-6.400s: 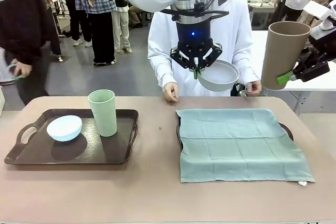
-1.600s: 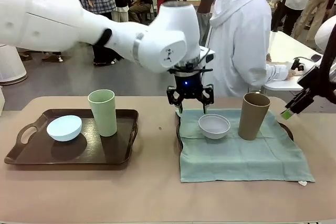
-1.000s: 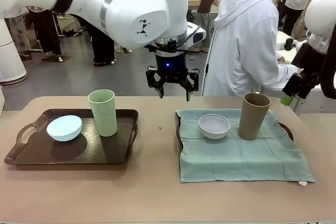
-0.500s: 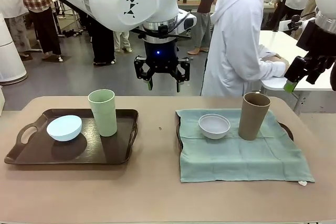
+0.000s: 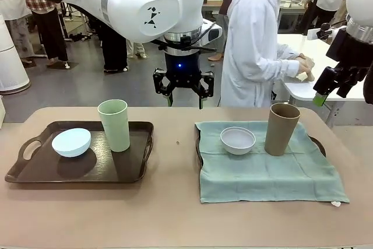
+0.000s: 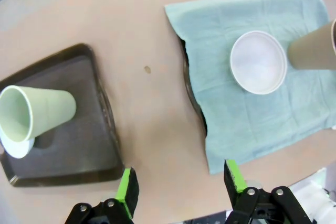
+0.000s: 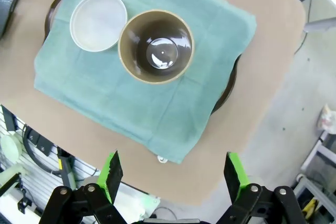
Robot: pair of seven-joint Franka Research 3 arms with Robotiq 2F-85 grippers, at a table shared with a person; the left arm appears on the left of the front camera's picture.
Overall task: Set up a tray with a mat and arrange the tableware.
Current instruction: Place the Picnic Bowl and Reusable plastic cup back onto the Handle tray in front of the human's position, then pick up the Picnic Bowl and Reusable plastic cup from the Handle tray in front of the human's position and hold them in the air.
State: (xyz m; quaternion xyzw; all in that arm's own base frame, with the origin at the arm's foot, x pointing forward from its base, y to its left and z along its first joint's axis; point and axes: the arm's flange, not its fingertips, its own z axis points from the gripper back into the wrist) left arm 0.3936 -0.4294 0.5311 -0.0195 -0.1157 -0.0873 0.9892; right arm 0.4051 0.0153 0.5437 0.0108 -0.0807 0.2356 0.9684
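Two trays (image 5: 135,168) sit on a tan table (image 5: 175,220), people (image 5: 250,45) behind.

Front view, as I read it from my station:
- Lower left of frame: left tray (image 5: 35,174) on the table (image 5: 175,214). It holds the left bowl (image 5: 71,142), with the left cup (image 5: 114,125) just to the bowl's right.
- Lower right of frame: right tray (image 5: 199,151) beneath the mat (image 5: 268,174).
- On the mat's far half: right bowl (image 5: 238,140) at left and right cup (image 5: 281,128) at right, near each other but apart.
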